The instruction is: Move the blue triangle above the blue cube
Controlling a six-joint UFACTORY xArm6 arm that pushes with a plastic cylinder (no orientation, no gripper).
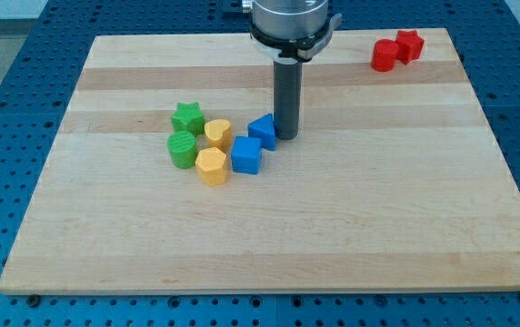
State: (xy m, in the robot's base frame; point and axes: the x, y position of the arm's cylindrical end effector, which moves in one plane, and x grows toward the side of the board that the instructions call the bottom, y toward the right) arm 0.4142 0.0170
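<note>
The blue triangle [263,130] lies near the board's middle, just above and slightly right of the blue cube [246,155], and touches or nearly touches it. My tip [286,136] stands right against the blue triangle's right side. The rod rises from there to the arm's head at the view's top.
A green star [187,117], a green cylinder [183,150], a yellow heart-like block [218,133] and a yellow hexagon [212,167] cluster left of the blue blocks. Two red blocks [396,50] sit at the board's top right corner. The wooden board [351,218] lies on a blue perforated table.
</note>
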